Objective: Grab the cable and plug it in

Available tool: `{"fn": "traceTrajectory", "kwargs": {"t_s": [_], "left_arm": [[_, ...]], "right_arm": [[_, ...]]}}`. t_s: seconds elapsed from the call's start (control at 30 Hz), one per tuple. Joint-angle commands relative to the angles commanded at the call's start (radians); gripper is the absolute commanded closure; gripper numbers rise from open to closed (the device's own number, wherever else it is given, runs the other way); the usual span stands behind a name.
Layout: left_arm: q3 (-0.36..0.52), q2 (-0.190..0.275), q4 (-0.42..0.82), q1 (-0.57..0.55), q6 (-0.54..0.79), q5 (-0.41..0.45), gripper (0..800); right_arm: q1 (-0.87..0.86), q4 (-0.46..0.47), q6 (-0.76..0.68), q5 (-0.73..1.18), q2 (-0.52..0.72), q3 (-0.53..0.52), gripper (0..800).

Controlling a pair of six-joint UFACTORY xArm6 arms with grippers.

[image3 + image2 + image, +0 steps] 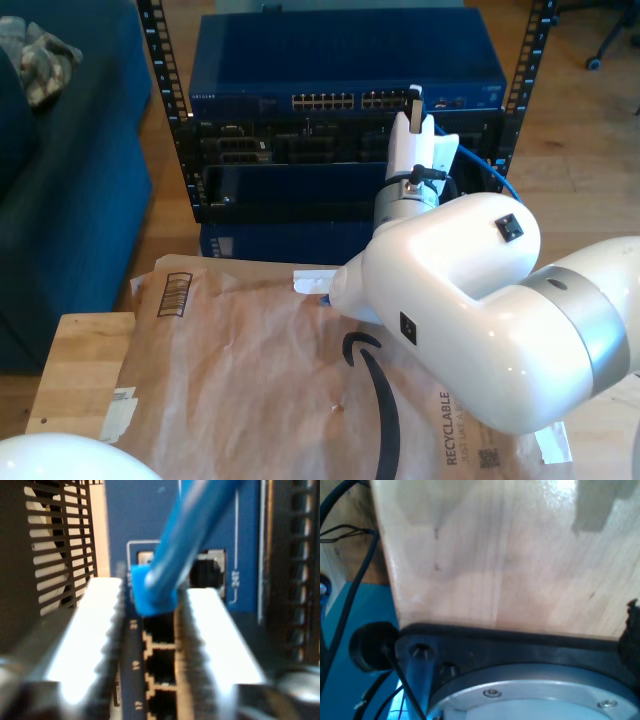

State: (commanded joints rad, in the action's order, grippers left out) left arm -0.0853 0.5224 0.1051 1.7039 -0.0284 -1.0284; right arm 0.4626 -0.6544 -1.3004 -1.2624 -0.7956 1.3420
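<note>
Up close, second gripper (152, 630) sitting right at the blue network switch (140, 515), serrated pale fingers (95, 630) standing on either side of the small blue plug (152, 602) of the cable (185, 535). Pressed close to the plug on both flanks, so jaws closed on it, though contact blurred by nearness. Plug at the top end of a column of ports (160, 665), at the mouth of the uppermost one; whether seated fully inside, cannot tell. Cable rising from the plug toward the top centre of the second wrist view, out of focus. Black perforated rack panel (55, 545) beside the switch.

Seen from the exterior view, second gripper (412, 108) reaching to the row of ports (350, 101) on the switch (345, 55) in the upper middle of the frame, white arm (450, 290) filling the lower right. Thin stretch of blue cable (500, 180) curving down just right of the gripper. Brown paper (250, 380) spread over the wooden table (75, 370) in the lower left of the exterior view.

First wrist view looking over a pale wooden board (510, 555), a black plate with a metal ring (530, 690) below it; state of the first gripper's jaws cannot be told.
</note>
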Motion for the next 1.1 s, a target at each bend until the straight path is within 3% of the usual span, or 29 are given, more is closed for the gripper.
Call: {"fn": "traceTrajectory", "kwargs": {"t_s": [0.17, 0.33, 0.43, 0.57, 0.73, 0.9, 1.0, 1.1], "left_arm": [[0.0, 0.0, 0.0, 0.0, 0.0, 0.0, 0], [0.0, 0.0, 0.0, 0.0, 0.0, 0.0, 0], [0.0, 0.0, 0.0, 0.0, 0.0, 0.0, 0], [0.0, 0.0, 0.0, 0.0, 0.0, 0.0, 0], [0.0, 0.0, 0.0, 0.0, 0.0, 0.0, 0], [0.0, -0.002, 0.0, 0.0, 0.0, 0.0, 0], [0.0, 0.0, 0.0, 0.0, 0.0, 0.0, 0], [0.0, -0.002, 0.0, 0.0, 0.0, 0.0, 0]], "right_arm": [[0.0, 0.002, -0.002, 0.0, 0.097, -0.12, 333], [-0.005, 0.064, -0.002, 0.057, 0.235, -0.318, 326], [-0.009, 0.106, -0.002, 0.166, 0.353, -0.471, 253], [-0.035, 0.193, 0.003, 0.376, 0.509, -0.595, 172], [-0.114, 0.255, 0.077, 0.606, 0.723, -0.72, 160], [-0.241, 0.319, 0.218, 1.003, 0.962, -0.772, 4], [-0.334, 0.371, 0.285, 1.254, 1.088, -0.77, 4], [-0.45, 0.505, 0.307, 1.485, 1.194, -0.772, 4]]}}
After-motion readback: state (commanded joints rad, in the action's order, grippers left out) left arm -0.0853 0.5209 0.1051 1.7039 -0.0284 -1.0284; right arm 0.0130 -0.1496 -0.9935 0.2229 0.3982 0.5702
